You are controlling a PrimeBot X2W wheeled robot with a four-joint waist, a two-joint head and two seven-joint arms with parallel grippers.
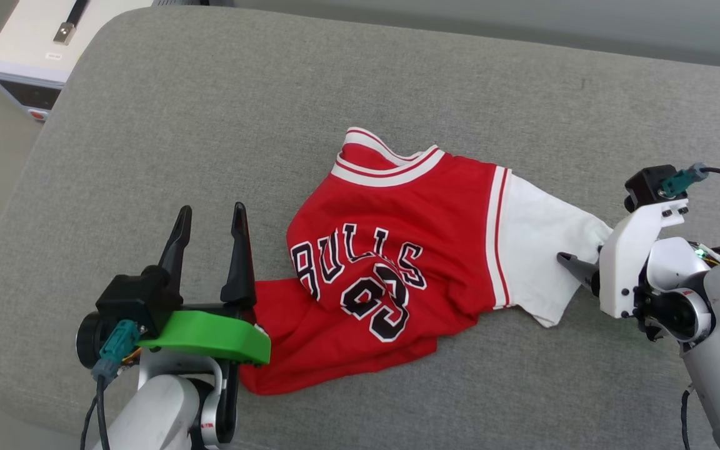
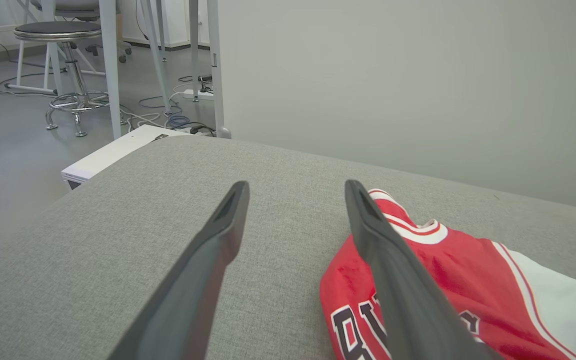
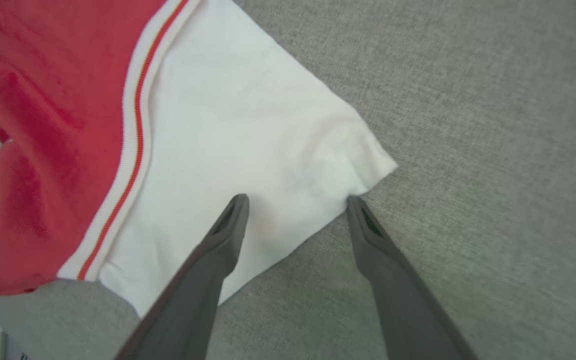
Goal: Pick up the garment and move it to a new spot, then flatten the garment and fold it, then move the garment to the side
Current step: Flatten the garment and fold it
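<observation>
The garment (image 1: pixel 391 262) lies rumpled near the middle of the bench (image 1: pixel 147 112), a padded slab with rounded corners covered in coarse grey woven cloth. The body is soft red knit. The collar (image 1: pixel 385 159) is a ribbed white band with thin red stripes, and it stands up a little at the far edge. Folds buckle the black, white-outlined letters and numerals across the chest, so they bend and partly overlap. One smooth white sleeve (image 3: pixel 248 125) spreads flat toward my right, joined to the red by a striped seam.

My left jaws are released and grasp nothing. Their long, dark, tapering fingers (image 2: pixel 208 260) hang above bare bench just beside the garment's left edge. My right jaws are also spread wide around the sleeve's outer corner, one tip over the white cloth and the other at its edge. I cannot tell whether either tip presses down.

The red hem runs under the glossy green plastic bracket (image 1: pixel 210 334) on my left wrist and is hidden there. In the head view my white wrist housing covers one right finger. Beyond the bench's far left corner, a white box (image 1: pixel 22 56) is cut off by the frame.
</observation>
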